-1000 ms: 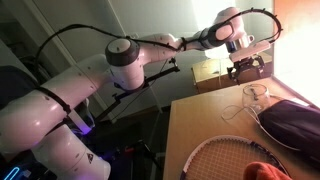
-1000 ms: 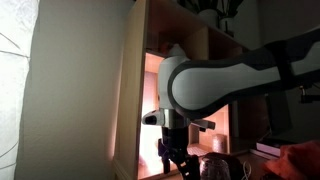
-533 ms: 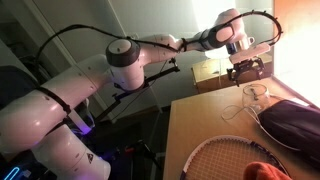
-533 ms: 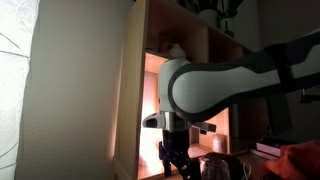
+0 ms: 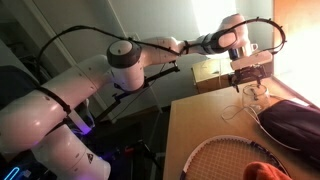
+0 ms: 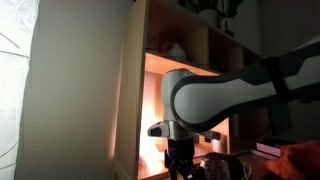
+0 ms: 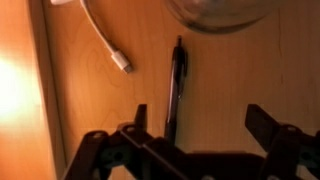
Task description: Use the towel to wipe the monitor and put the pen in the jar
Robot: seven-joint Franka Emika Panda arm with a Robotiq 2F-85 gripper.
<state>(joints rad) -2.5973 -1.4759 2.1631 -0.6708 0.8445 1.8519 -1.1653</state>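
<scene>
While the pincer point(image 7: 203, 128) gapes, the pen point(image 7: 176, 85) lies between its jaws.

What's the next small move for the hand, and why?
Probably lower the hand straight down around the pen. In the wrist view the hand is open and empty. The pen lies flat on the table between its fingers, slightly off-centre. The jar sits just past the pen's tip, and the cable lies off to one side.

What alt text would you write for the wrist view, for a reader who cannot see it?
An open gripper hangs over a dark pen lying on a wooden table. A white cable lies beside the pen; the glass jar is beyond it.
</scene>
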